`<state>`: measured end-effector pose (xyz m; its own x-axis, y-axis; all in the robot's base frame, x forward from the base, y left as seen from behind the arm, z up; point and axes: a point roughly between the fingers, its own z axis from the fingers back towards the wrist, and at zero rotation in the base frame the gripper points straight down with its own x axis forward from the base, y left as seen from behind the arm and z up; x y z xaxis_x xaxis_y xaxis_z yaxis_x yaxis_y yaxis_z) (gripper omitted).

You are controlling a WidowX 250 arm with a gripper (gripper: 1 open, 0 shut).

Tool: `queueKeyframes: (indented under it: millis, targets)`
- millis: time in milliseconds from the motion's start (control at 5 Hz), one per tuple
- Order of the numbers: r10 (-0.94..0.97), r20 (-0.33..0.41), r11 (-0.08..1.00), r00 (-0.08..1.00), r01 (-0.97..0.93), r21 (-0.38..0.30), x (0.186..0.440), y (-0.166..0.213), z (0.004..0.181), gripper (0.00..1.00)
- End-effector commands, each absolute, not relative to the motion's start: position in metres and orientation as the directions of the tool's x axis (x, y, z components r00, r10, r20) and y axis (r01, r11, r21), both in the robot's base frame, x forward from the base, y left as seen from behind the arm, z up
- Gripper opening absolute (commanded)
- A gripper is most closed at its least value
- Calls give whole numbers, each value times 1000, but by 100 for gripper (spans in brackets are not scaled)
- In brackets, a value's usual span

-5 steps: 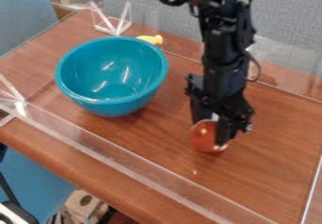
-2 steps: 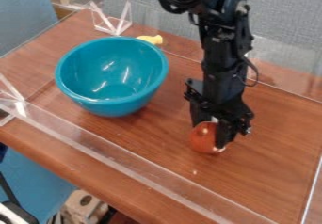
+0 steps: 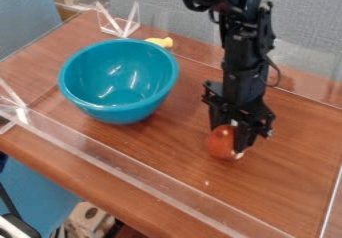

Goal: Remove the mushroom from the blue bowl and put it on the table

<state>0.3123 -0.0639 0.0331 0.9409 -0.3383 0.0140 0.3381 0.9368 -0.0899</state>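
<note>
The mushroom point(image 3: 219, 142), with its red-orange cap, sits low over the table point(image 3: 140, 142) to the right of the blue bowl point(image 3: 96, 100). My gripper point(image 3: 231, 144) comes straight down on it, its black fingers hugging the mushroom on both sides and partly hiding it. The cap seems to touch the wood, or nearly so. The teal-blue bowl stands upright at the left with nothing showing inside it, well apart from the gripper.
A small yellow object point(image 3: 160, 42) lies behind the bowl near the back wall. Low clear acrylic walls point(image 3: 127, 170) edge the tabletop on all sides. Bare wood stretches in front of and to the right of the gripper.
The arm and gripper shifted slightly to the right, and the mushroom moved along with them by a small amount. The bowl stayed put.
</note>
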Motion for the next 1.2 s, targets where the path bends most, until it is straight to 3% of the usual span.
queueKeyframes:
  millis: [0,400,600,800,1000]
  targets:
    - [-423,35,902,906,424,-82,318,-66,33,100]
    - [-365,19,926,931,365,-93,319,-72,38,100]
    - [-301,11,949,953,301,-98,316,-78,58,100]
    - [-240,9,966,971,240,-99,313,-84,80,0]
    - [-258,5,961,966,257,-101,314,-84,76,100]
